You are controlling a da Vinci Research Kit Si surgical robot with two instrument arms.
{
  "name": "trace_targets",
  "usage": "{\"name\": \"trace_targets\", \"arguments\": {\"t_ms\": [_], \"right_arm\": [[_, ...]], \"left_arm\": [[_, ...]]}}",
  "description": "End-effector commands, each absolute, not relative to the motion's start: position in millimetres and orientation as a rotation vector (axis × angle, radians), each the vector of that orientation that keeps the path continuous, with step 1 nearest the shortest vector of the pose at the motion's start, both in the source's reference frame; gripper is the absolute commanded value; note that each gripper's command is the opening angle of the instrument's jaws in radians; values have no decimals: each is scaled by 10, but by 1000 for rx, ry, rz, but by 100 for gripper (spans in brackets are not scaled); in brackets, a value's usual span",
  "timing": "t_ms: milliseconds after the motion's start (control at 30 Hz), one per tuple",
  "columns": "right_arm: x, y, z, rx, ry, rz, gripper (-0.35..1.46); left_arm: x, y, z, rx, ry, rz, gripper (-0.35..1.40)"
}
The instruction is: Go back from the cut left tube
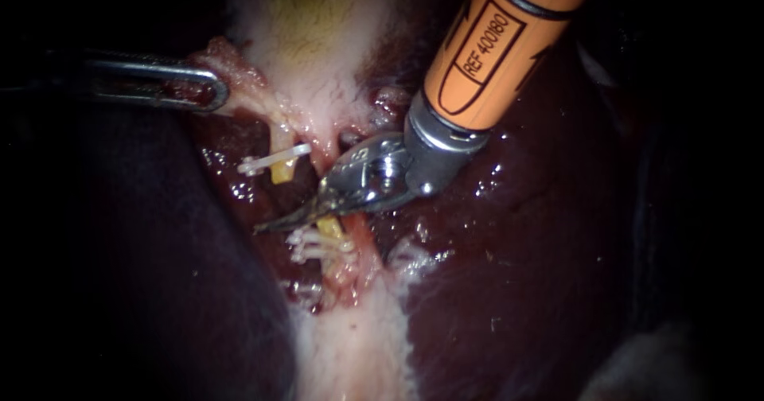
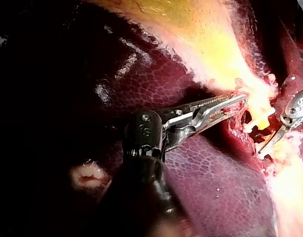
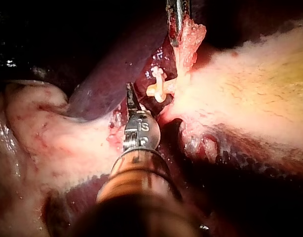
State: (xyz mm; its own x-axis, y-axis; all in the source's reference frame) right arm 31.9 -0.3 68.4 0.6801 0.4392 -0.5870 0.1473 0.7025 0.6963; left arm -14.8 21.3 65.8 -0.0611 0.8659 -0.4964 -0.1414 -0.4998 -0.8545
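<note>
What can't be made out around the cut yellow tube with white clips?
Endoscope view: yellow lower stub, cut end under the right instrument, jaws shut.
Right wrist view: white lower clips, likely behind that instrument's silver head.
Left wrist view: left instrument, tips buried in gripped pale tissue.

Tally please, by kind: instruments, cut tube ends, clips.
Slender metal instruments: 2, left instrument gripping pale tissue, right instrument
Yellow cut tube ends: 2
White plastic clips: at least 3, upper, lower cluster
Total: at least 7

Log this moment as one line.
left instrument shut on tissue | right instrument shut, lying between ends of cut tube | clips on both ends
</note>
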Motion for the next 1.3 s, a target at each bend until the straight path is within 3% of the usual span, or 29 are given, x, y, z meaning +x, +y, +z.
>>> {"name": "trace_targets", "arguments": {"t_ms": [33, 133, 167, 200, 233, 333, 400, 633, 733, 833, 1033, 1300], "right_arm": [[318, -3, 685, 798, 831, 189, -35], [319, -6, 685, 794, 858, 197, -35], [319, -6, 685, 782, 868, 207, -18], [319, -7, 684, 768, 882, 219, 34], [319, -7, 684, 764, 888, 224, 59], [320, -8, 683, 767, 905, 228, 103], [322, -8, 683, 768, 911, 230, 115], [322, -8, 679, 743, 917, 248, 130], [315, -13, 670, 634, 921, 285, 143], [302, -19, 655, 541, 907, 287, 143], [259, -18, 617, 425, 849, 252, 145], [168, 1, 582, 340, 773, 253, 145]], "left_arm": [[-149, 212, 658, -1445, -815, 1668, -35], [-149, 212, 658, -1445, -814, 1668, -35], [-149, 212, 658, -1445, -814, 1668, -35], [-149, 212, 658, -1445, -814, 1668, -35], [-149, 212, 658, -1445, -814, 1668, -35], [-149, 212, 658, -1445, -814, 1668, -35], [-148, 213, 659, -1445, -814, 1668, -35], [-149, 213, 659, -1445, -814, 1668, -35], [-148, 213, 660, -1445, -815, 1668, -35], [-147, 214, 661, -1445, -815, 1668, -35], [-146, 216, 665, -1446, -817, 1669, -35], [-146, 216, 666, -1446, -816, 1669, -35]]}}
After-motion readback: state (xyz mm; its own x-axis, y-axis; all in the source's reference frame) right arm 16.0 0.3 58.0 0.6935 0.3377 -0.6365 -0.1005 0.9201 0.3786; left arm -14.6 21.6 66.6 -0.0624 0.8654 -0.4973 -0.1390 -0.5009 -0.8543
